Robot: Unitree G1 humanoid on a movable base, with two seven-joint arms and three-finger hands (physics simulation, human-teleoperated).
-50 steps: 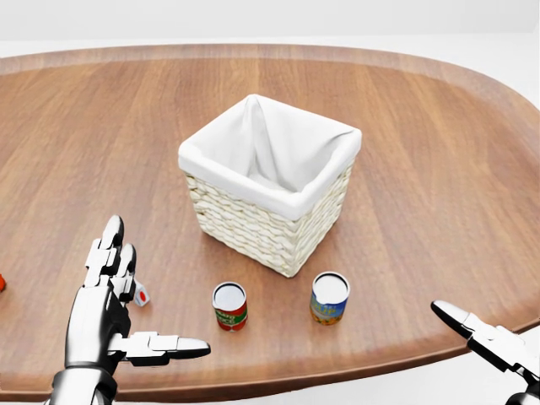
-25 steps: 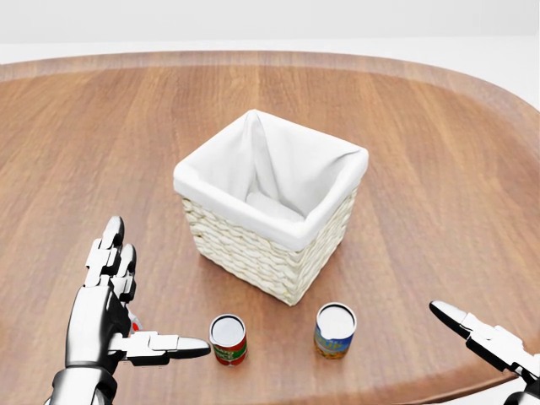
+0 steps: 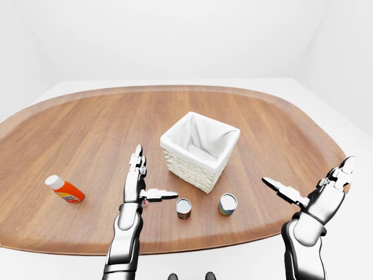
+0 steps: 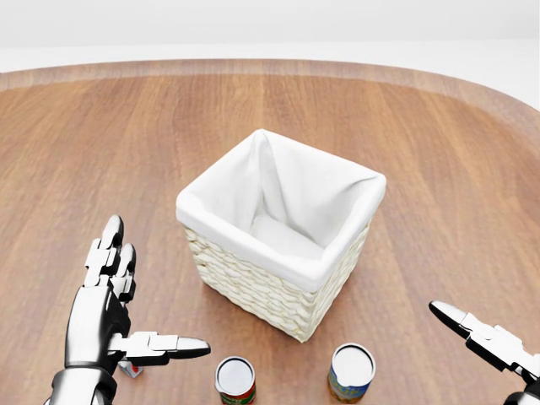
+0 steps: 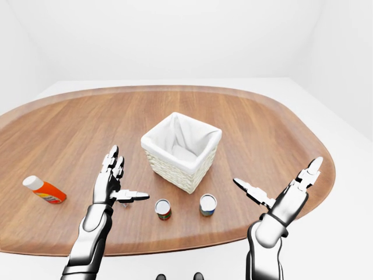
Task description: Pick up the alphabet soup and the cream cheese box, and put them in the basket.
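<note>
A woven basket (image 4: pixel 253 291) with a white cloth liner stands mid-table. Just below it in the head view stand two upright cans: one with a blue and yellow label (image 4: pixel 351 371) and one with a red and green label (image 4: pixel 234 378). A small white and red box (image 4: pixel 129 368) lies mostly hidden behind my left hand. My left hand (image 4: pixel 152 291) is open, fingers pointing up and thumb out, left of the cans and touching nothing. My right hand (image 3: pixel 309 175) hangs open over the table near its lower right edge, empty.
An orange bottle (image 3: pixel 65 189) with a white cap lies on its side at the far left of the wooden oval table (image 3: pixel 87 128). White floor and walls surround the table.
The whole picture has slid downward: the camera has moved closer over the table. The basket and cans sit lower and larger in the head view. Both hands keep their pose.
</note>
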